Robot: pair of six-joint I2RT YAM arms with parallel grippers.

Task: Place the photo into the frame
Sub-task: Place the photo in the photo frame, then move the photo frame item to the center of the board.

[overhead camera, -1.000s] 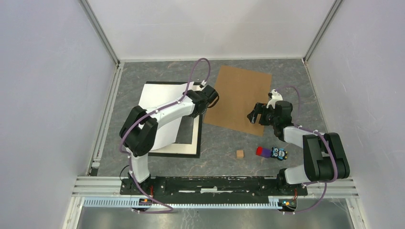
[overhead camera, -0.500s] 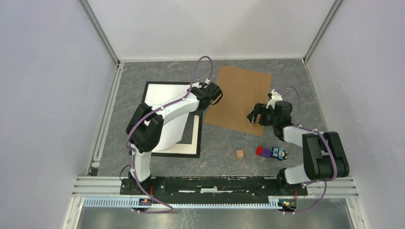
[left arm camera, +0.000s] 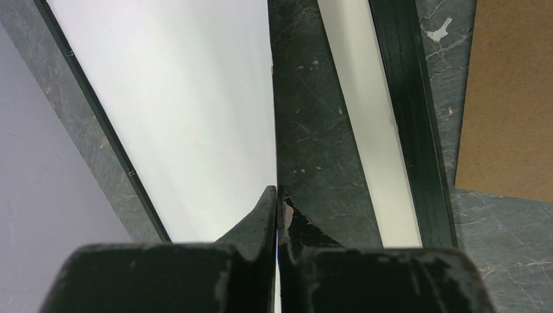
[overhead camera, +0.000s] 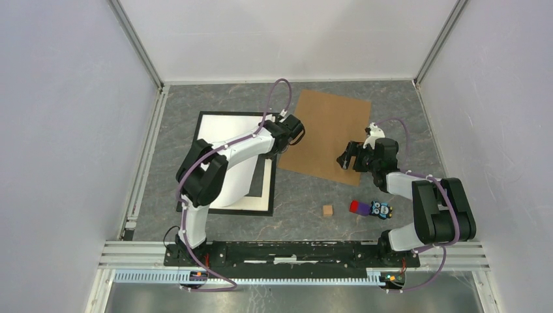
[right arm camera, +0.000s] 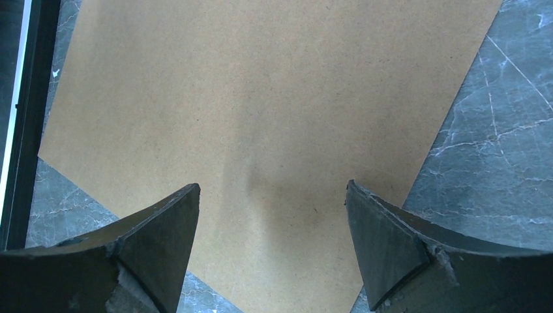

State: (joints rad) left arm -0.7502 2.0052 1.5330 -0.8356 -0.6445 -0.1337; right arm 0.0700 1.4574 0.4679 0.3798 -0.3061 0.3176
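The black frame (overhead camera: 228,212) lies left of centre with a white mat (overhead camera: 254,203) inside it. The photo (overhead camera: 222,130), a white sheet, lies over the frame's opening under my left arm. My left gripper (overhead camera: 285,138) is at the frame's far right side, shut on the photo's right edge. In the left wrist view the jaws (left arm camera: 278,195) pinch the thin edge of the photo (left arm camera: 182,117), with the frame's right bar (left arm camera: 411,117) beside it. My right gripper (overhead camera: 343,158) hovers open over the brown backing board (overhead camera: 329,124), its jaws (right arm camera: 272,189) holding nothing.
The backing board (right arm camera: 261,98) lies just right of the frame. A small wooden cube (overhead camera: 327,210), a red and purple block (overhead camera: 357,207) and a small toy figure (overhead camera: 381,210) sit near the front right. White walls enclose the table.
My left gripper has carried the photo's edge to the right and slightly farther away, and the tilted sheet now lies squarer over the frame. The right arm has not moved.
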